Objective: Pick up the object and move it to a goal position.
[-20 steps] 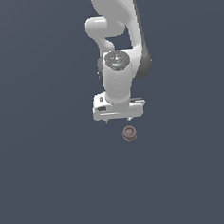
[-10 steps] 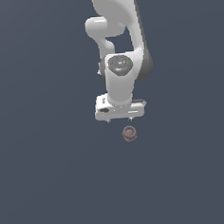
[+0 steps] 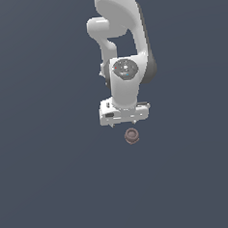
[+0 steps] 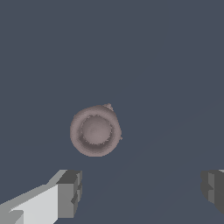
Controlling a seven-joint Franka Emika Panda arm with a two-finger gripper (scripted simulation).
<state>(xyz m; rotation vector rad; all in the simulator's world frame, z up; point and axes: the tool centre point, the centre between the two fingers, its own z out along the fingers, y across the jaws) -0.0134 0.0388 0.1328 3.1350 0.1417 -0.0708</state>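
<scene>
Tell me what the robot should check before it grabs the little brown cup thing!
1. Fingers spread wide: ok, the gap is much wider than the little brown cup.
2. Cup between the fingers: not ok, in the wrist view it sits off to one side and ahead of them.
3. Gripper touching the cup: ok, they are apart.
4. Cup standing with its hollow top up: ok.
5. Anything in the way near the cup: ok, only bare grey floor shows.
6. Height of the gripper above the cup: cannot tell.
</scene>
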